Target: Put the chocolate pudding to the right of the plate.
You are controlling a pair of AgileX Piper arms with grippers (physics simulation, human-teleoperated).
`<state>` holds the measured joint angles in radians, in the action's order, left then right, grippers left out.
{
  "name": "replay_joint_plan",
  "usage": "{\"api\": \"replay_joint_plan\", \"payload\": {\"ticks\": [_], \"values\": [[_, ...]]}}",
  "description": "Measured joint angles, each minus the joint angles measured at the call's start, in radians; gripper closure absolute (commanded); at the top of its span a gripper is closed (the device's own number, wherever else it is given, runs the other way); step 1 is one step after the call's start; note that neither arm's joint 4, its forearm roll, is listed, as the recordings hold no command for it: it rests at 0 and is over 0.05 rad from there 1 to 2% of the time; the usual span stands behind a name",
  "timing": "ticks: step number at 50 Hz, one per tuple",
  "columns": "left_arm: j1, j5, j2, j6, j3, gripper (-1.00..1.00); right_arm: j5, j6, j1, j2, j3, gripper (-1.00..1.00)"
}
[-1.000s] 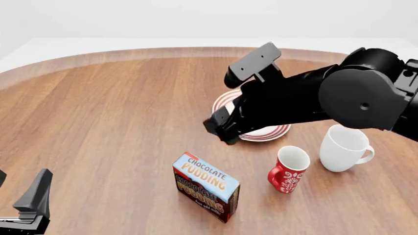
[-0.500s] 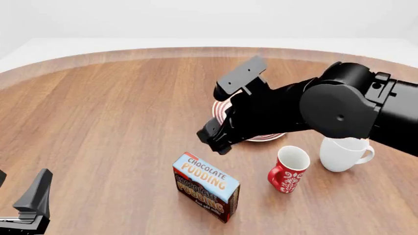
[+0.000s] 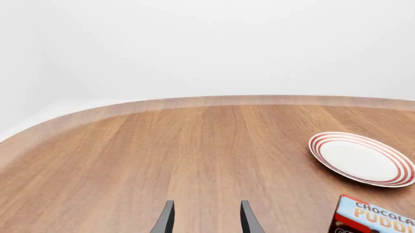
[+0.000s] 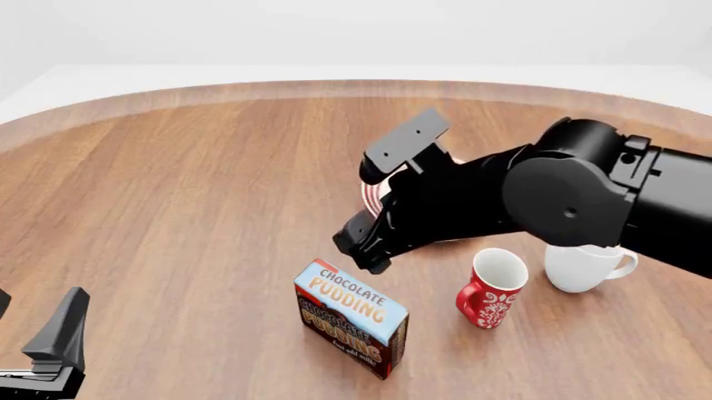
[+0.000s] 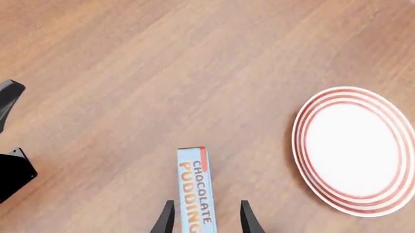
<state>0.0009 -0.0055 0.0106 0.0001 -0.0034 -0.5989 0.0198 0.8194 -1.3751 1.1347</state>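
Note:
The chocolate pudding [image 4: 350,317] box stands on its long edge near the table's front, light-blue top up. It also shows in the right wrist view [image 5: 196,189] and the left wrist view [image 3: 372,218]. The plate [image 4: 372,195] lies behind it, mostly hidden by my right arm in the front view. It shows whole in the right wrist view [image 5: 353,150] and the left wrist view [image 3: 360,158]. My right gripper [image 4: 356,246] is open and empty, just above and behind the box; from its wrist camera the gripper [image 5: 206,206] straddles the box top. My left gripper [image 4: 56,350] is open and empty at the front left [image 3: 204,208].
A red patterned mug [image 4: 489,292] stands right of the box, and a white mug [image 4: 584,265] stands further right, partly behind my right arm. The table's curved far edge [image 4: 278,87] runs across the back. Part of the left arm [image 5: 9,165] shows in the right wrist view.
My right arm has moved forward, left and lower toward the pudding box, covering more of the plate. The box, mugs and left arm have not moved.

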Motion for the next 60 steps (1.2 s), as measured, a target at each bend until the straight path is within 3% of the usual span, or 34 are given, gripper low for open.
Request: {"api": "replay_joint_plan", "payload": {"ticks": [60], "values": [[0.0,0.0,0.0,0.0,0.0,-1.0,0.057,-0.031,0.02,-0.037,-0.064,-1.0]]}}
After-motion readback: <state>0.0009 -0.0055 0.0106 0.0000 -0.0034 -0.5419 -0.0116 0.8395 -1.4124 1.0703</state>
